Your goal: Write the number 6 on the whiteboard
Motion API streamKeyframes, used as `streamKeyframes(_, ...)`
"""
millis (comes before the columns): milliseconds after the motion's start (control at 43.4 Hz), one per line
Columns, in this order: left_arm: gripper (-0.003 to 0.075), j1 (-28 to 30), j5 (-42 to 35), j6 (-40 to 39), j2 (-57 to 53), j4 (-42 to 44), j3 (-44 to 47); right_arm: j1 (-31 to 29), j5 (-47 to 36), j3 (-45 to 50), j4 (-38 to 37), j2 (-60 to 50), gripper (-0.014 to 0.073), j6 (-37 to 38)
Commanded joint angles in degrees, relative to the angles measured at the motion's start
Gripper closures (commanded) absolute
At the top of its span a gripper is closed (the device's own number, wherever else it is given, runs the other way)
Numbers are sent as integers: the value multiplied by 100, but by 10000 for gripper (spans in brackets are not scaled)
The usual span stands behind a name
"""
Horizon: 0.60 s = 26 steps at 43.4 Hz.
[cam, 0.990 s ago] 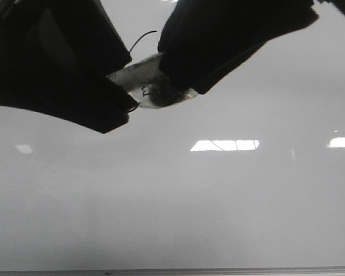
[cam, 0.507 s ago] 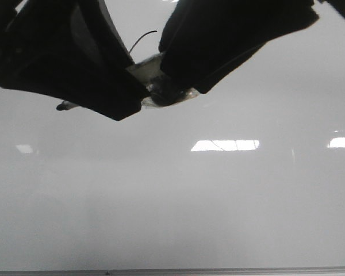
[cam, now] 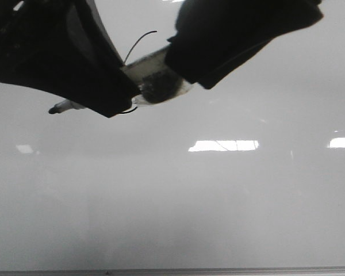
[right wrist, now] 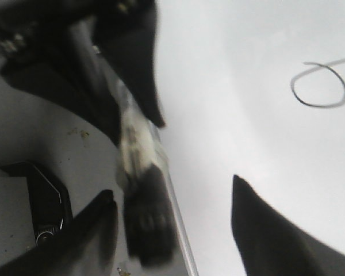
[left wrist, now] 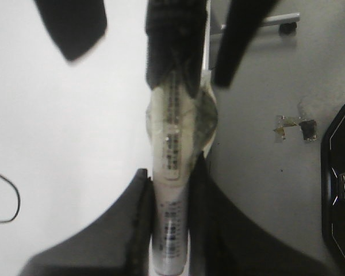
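Observation:
The whiteboard fills the front view. The number 6 shows as a thin black stem between the grippers; its loop shows in the left wrist view and the right wrist view. My left gripper is shut on a white marker, held just over the board; its dark tip sticks out left. My right gripper is open in the right wrist view, its fingers astride the marker's black end without touching it.
The board's grey frame edge runs along the near side. Bright light reflections lie on the board. Past the board's side edge, the grey floor and a black device show.
My left gripper has drawn the marker left, and the tip now shows at its left. My right gripper has drawn back up and right, uncovering the marker's black end.

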Motion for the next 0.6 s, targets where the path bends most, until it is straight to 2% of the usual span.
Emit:
streamKeyframes(0, 741, 422, -276, -316, -195, -84, -171, -607, -110, 3, 6, -401, 162, 289)
streamKeyframes(138, 741, 1382, -314, -618, -589, -124, 7, -1573, -199, 704, 17, -1192, 288, 486)
streamKeyframes(276, 741, 2609, -351, -760, -1138, -483, 341, -2575, -567, 1490, 17, -2243, 424, 1400)
streamKeyframes(345, 741, 3327, -402, -1025, -1390, -559, 545, -3053, -712, 1879, 17, -2728, 522, 1879)
streamKeyframes(461, 741, 4277, -626, -1512, -1760, -585, 910, -3640, -869, 2420, 17, -3429, 654, 2091)
streamKeyframes(576, 741, 5084, -1041, -1830, -1906, -610, 1220, -3759, -1044, 2747, 67, -3896, 659, 2119)
